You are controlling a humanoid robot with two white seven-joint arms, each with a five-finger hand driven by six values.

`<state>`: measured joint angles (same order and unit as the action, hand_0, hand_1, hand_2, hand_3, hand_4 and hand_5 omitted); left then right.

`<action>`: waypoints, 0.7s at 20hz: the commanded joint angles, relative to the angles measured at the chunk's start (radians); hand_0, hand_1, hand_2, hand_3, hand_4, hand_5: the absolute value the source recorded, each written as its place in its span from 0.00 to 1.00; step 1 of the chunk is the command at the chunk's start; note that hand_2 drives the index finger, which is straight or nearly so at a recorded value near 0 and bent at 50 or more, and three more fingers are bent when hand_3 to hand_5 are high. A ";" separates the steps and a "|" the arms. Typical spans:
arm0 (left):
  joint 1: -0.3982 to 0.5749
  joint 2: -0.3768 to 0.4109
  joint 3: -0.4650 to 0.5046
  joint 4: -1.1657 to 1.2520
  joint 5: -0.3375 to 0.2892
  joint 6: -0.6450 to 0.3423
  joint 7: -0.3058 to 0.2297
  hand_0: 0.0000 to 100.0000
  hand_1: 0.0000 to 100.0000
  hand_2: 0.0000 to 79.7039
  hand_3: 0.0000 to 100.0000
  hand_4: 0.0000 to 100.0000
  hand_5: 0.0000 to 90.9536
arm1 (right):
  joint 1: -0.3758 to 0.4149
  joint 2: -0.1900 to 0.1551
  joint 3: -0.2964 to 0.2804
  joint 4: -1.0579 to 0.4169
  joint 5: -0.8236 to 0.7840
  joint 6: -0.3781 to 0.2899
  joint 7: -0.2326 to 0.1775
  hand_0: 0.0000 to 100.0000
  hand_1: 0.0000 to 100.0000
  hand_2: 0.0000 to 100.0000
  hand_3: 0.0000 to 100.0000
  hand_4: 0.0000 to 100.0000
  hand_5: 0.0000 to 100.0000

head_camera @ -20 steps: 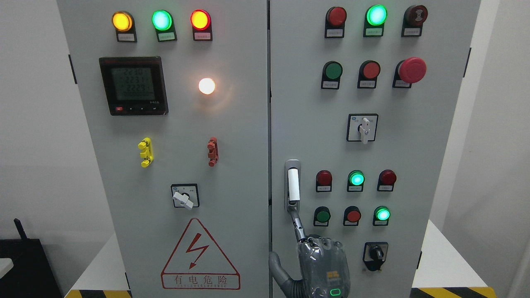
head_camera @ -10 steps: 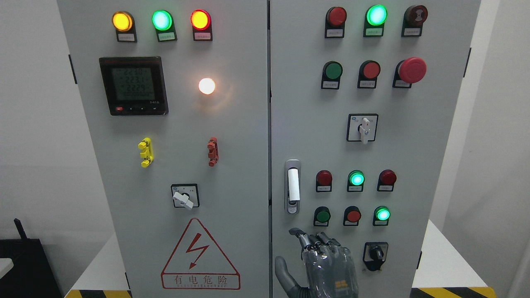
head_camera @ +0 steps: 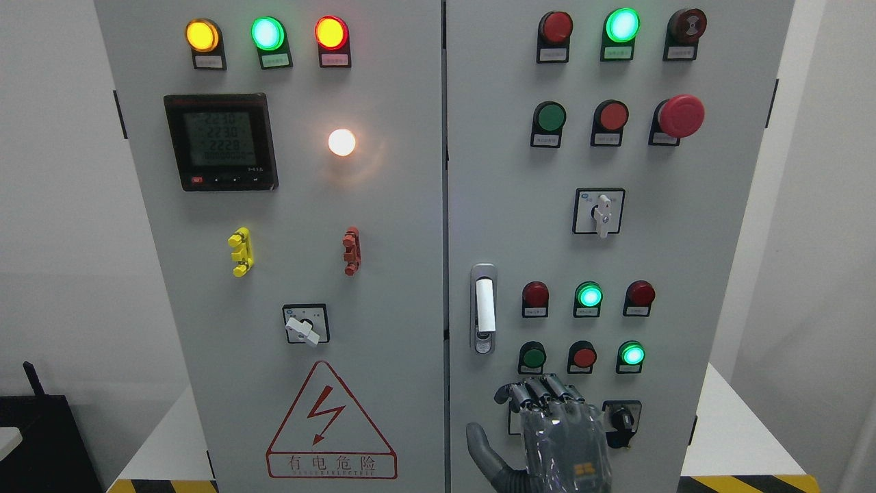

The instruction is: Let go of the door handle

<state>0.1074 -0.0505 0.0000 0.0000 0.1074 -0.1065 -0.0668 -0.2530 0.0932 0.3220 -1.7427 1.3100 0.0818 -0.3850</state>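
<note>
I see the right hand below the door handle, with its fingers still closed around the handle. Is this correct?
Not quite. The head view shows the right hand below the door handle, but its fingers are curled and hold nothing; they are apart from the handle, with bare door between them.

My right robot hand (head_camera: 547,428) hangs below the door handle (head_camera: 484,308), clear of it, fingers (head_camera: 540,390) curled and holding nothing. The handle lies upright in its recess on the right cabinet door (head_camera: 684,260).
</note>
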 commanded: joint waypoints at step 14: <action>0.000 0.000 -0.014 0.020 0.000 0.001 -0.001 0.12 0.39 0.00 0.00 0.00 0.00 | -0.094 0.023 -0.014 -0.003 -0.046 0.009 0.080 0.22 0.29 0.90 1.00 0.85 0.96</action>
<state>0.1074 -0.0505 0.0000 0.0000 0.1074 -0.1065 -0.0668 -0.3227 0.1002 0.3107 -1.7532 1.2699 0.0886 -0.3172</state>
